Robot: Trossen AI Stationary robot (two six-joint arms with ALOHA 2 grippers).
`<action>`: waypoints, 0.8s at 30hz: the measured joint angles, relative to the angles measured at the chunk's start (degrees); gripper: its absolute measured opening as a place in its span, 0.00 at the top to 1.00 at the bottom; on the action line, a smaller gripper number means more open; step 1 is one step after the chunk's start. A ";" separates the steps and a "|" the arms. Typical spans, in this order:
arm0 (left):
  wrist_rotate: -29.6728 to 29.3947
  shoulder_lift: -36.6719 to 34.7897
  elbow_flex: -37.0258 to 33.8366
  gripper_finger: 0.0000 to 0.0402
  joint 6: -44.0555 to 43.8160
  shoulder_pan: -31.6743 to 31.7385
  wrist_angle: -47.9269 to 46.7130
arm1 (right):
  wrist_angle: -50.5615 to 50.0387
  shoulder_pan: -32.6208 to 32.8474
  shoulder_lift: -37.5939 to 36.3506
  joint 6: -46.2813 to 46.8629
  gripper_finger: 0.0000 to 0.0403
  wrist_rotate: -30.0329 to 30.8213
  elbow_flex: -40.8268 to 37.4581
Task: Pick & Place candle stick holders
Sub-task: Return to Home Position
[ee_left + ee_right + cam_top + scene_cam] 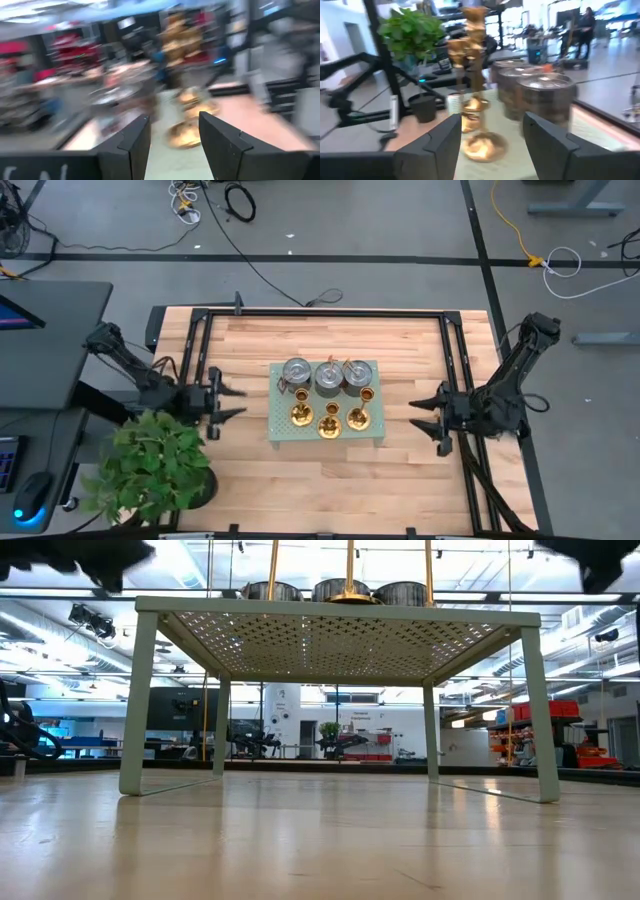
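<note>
Three gold candle stick holders [300,412] [330,423] [359,413] stand upright on their round bases in a row along the near side of a pale green perforated stand [375,435] at the table's middle. My left gripper [235,405] is open and empty to the left of the stand, pointing at it. Its wrist view is blurred and shows a gold holder [187,125] ahead of the open fingers. My right gripper [420,418] is open and empty to the right of the stand. Its wrist view shows the holders [475,100] ahead.
Three silver tins [296,372] [328,376] [358,372] stand behind the holders on the stand's far side. A potted plant [155,465] stands at the table's near left corner. A black frame [320,313] runs around the table. A person [585,25] stands far off in the room.
</note>
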 joint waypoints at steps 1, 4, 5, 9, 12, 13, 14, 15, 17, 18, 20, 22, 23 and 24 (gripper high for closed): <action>-1.60 0.00 0.00 0.58 -0.08 1.22 -1.02 | 2.54 -0.68 -0.92 -1.81 0.48 -0.03 -2.11; 1.01 -0.05 0.00 0.58 -2.13 5.33 -5.52 | 8.30 -2.82 -3.45 -3.30 0.49 -0.39 -8.50; 3.15 -0.07 -0.02 0.58 -3.37 6.88 -7.42 | 9.08 -3.39 -4.52 -3.22 0.50 -0.71 -10.60; 7.99 0.00 -0.04 0.58 -7.89 14.11 -13.04 | 13.83 -5.76 -10.86 -3.68 0.50 -3.57 -17.47; 13.58 -0.07 -0.04 0.58 -7.85 19.26 -14.90 | 8.94 -6.79 -14.42 -4.93 0.50 -3.63 -17.22; 14.77 -0.09 -0.04 0.58 -8.20 21.22 -15.46 | 8.42 -7.04 -15.51 -6.11 0.50 -2.81 -17.25; 16.65 -0.07 -0.04 0.58 -8.96 23.04 -15.83 | 8.38 -7.20 -16.60 -7.29 0.50 -2.50 -17.25; 19.39 -0.07 -0.04 0.58 -9.17 24.87 -16.00 | 8.01 -7.31 -17.61 -8.51 0.50 -2.29 -17.25; 25.76 -0.03 -0.04 0.58 -9.20 28.12 -16.11 | 6.67 -7.39 -19.81 -10.52 0.50 -1.75 -17.25; 27.73 0.02 -0.04 0.58 -9.26 29.59 -16.13 | 5.78 -7.58 -20.91 -11.24 0.50 -1.40 -17.25; 29.78 0.02 -0.05 0.60 -9.51 32.20 -16.26 | 3.41 -7.98 -23.17 -11.33 0.50 -1.58 -17.25; 31.62 0.00 -1.41 0.62 -9.17 34.23 -14.03 | -0.72 -8.18 -25.04 -9.92 0.50 -1.54 -17.25; 32.34 -0.06 -2.75 0.63 -9.15 35.22 -12.51 | -3.09 -8.22 -25.98 -9.02 0.50 -1.30 -17.25; 33.21 -0.04 -4.44 0.64 -9.19 36.30 -10.57 | -5.14 -8.23 -26.92 -8.26 0.50 -1.08 -17.25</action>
